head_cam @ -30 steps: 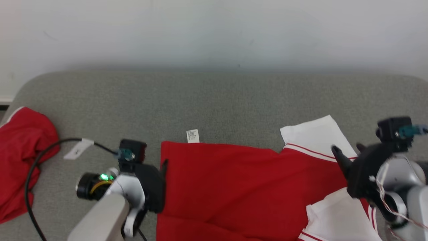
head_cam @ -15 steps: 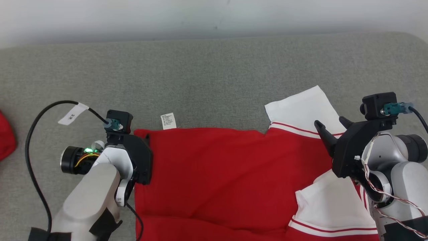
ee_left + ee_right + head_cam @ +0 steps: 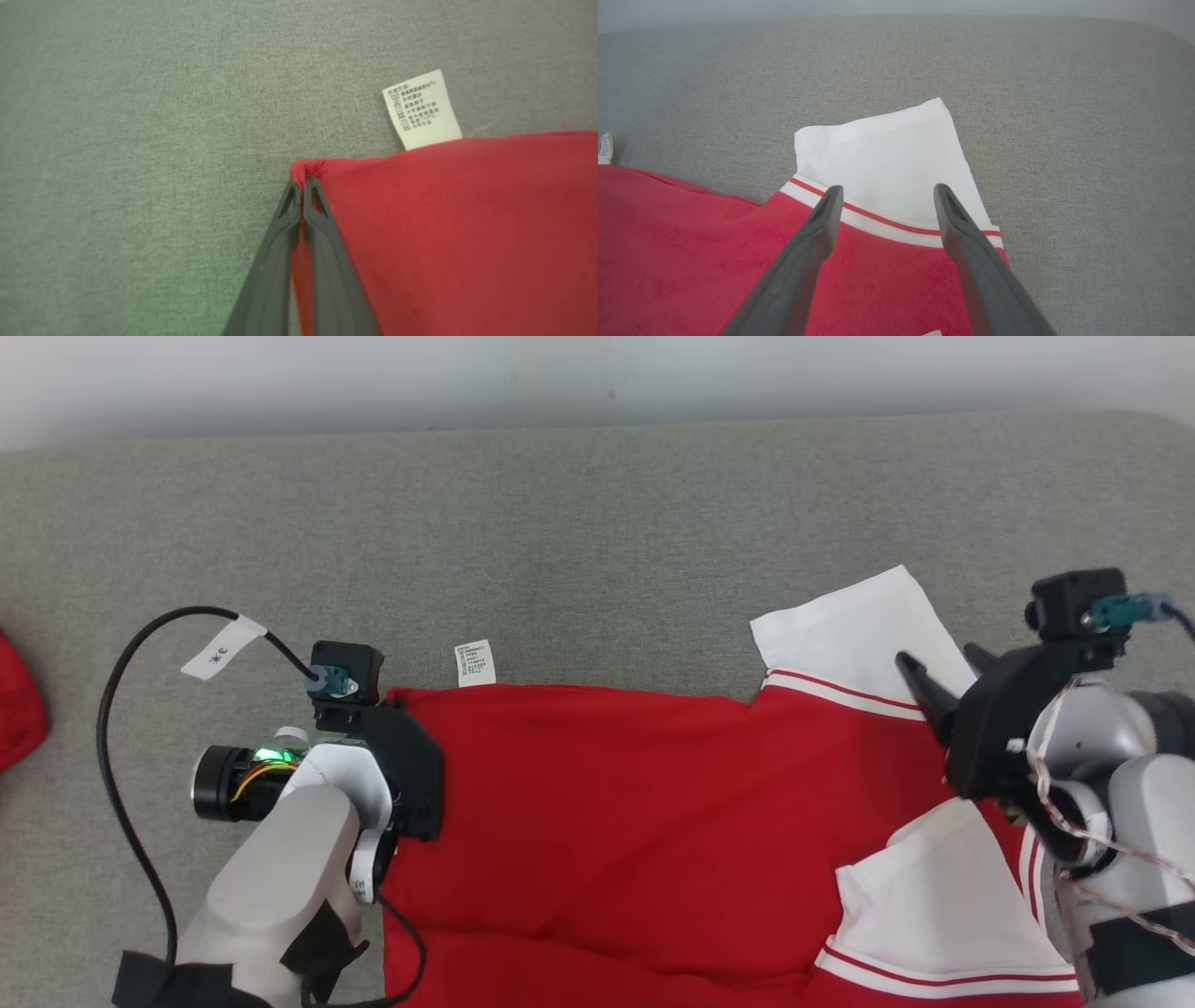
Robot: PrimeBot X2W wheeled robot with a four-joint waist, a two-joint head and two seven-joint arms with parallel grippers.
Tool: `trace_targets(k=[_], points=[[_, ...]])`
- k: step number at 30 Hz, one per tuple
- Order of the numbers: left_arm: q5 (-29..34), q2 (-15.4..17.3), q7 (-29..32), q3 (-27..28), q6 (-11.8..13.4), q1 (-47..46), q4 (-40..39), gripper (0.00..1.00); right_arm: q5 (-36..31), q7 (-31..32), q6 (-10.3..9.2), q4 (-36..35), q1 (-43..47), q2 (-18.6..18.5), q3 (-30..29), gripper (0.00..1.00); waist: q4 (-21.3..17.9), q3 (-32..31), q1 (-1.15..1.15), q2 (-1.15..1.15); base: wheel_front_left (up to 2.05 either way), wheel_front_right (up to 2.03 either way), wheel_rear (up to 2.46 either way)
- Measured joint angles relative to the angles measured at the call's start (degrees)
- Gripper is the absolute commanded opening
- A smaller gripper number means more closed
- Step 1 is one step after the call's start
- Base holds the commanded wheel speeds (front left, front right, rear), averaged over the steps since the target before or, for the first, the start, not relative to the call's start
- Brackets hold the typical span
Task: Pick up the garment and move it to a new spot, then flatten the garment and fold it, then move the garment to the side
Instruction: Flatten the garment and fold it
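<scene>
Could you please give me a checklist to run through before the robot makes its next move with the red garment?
1. Left end effector gripping the garment: ok. Its fingers are shut on the far-left red corner.
2. Right end effector gripping the garment: not ok. It is open, with its fingers poised over the white sleeve.
3. Far red edge lying straight: ok.
4. Near part of the garment flat: cannot tell. It runs off the bottom of the head view.
5. Care label tucked in: not ok. It sticks out onto the grey surface.
</scene>
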Motion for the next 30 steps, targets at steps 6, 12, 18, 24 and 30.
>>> trace_targets(k=[6, 12, 18, 24, 30], points=[[0.0, -2.88, -1.98, -0.75, 0.63, -1.9, 1.07, 0.0, -0.64, -0.36, 0.0, 5.94, -6.36, -0.69, -4.44, 1.0, 1.57, 1.25, 0.0, 0.0, 0.0, 0.0, 0.0], [1.21, -6.42, -5.12, -3.07, 1.48, -4.54, 1.12, 0.0, -6.55, -1.77, 0.0, 16.67, -13.9, -3.12, -8.6, 1.0, 4.79, 3.65, 0.01, 0.0, 0.0, 0.0, 0.0], [0.52, -7.9, -6.81, -4.65, 1.62, -5.85, 0.44, 0.0, -11.71, -3.42, 0.0, 22.57, -17.98, -4.85, -8.78, 1.0, 8.01, 6.45, 0.0, 0.0, 0.0, 0.0, 0.0], [-0.57, -8.43, -7.77, -5.87, 1.59, -6.3, -0.01, 0.0, -13.44, -2.32, 0.0, 26.31, -20.81, -6.1, -9.13, 1.0, 9.72, 8.16, 0.0, 0.0, 0.0, 0.0, 0.0], [-2.59, -8.47, -8.55, -7.15, 1.63, -6.81, -0.89, 0.0, -15.73, 0.04, 0.0, 29.21, -23.43, -6.03, -12.02, 0.33, 10.82, 9.2, 0.0, -0.01, 0.0, 0.0, 0.0]])
